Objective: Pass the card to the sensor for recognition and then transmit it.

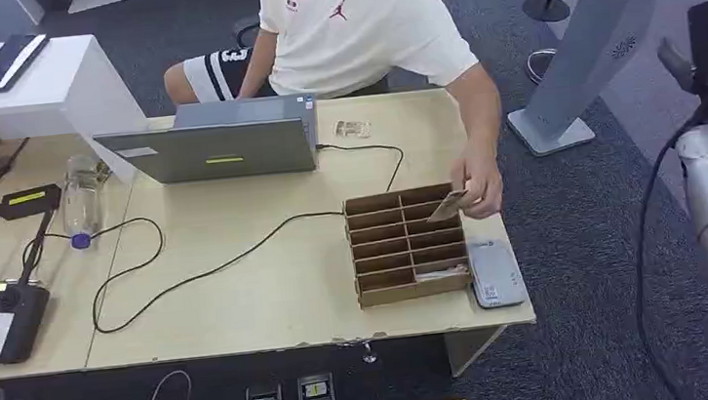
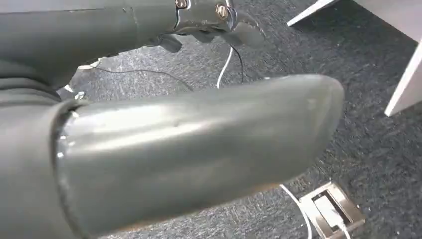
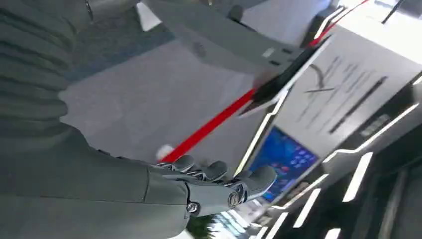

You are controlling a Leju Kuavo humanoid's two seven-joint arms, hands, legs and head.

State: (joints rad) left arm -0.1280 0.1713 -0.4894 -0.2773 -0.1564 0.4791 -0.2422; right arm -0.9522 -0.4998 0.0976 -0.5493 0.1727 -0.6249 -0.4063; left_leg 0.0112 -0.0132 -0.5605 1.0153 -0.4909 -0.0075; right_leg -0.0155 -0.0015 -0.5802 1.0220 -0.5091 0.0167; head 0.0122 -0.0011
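At the middle of the frame, the card (image 1: 448, 205) is tilted over the upper right slots of the cardboard organizer (image 1: 406, 244) on the desk (image 1: 261, 287), pinched in a person's hand (image 1: 479, 188), with the grey sensor (image 1: 494, 275) just right of the box. In its wrist view the left hand (image 2: 199, 149) hangs over the floor; whether it is clenched I cannot tell. At the right edge the right hand (image 3: 219, 181) is raised well apart from the desk, fingers loosely released and grasping nothing, so a reach now risks striking the person's arm or clipping the box wall.

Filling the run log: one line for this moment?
person's hand holds card over box | reader beside box | right hand raised, empty
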